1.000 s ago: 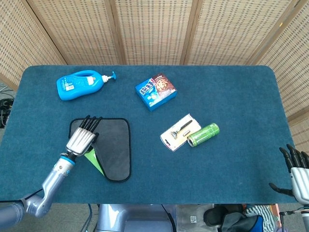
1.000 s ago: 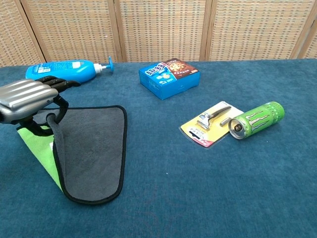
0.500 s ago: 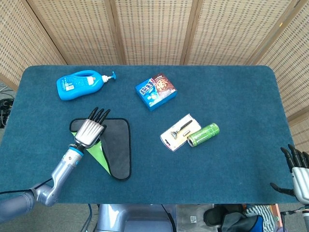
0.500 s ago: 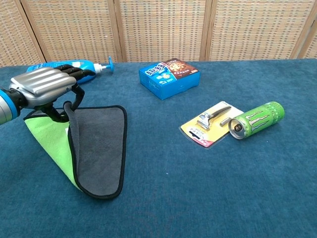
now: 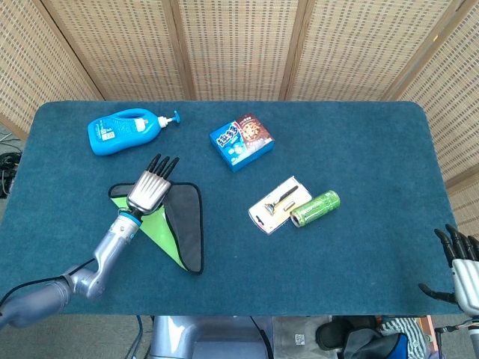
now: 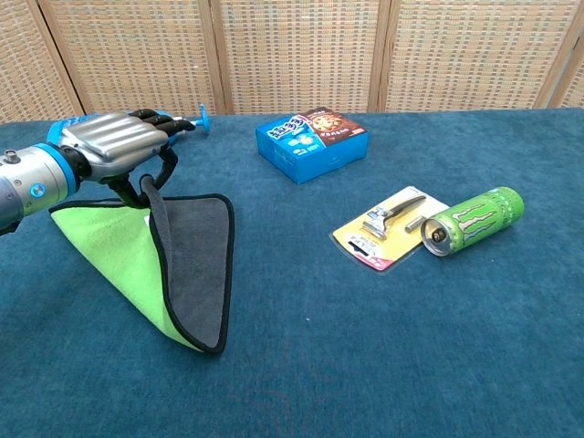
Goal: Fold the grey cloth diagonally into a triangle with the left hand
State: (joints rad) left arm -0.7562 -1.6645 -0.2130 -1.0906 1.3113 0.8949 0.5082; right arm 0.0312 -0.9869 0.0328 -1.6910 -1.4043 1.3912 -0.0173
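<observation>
While pinching grey cloth [image 6: 196, 260], left robot hand [image 6: 119, 144]

L robot hand [image 6: 119, 141] clamped, moved right

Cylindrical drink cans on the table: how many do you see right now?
1: the green cylindrical drink can lies on its side right of centre, touching the yellow razor blister pack. None seems hidden.

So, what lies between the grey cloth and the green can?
Between the grey cloth and the green can only the razor pack lies, beside the can; the head view shows it.
</observation>
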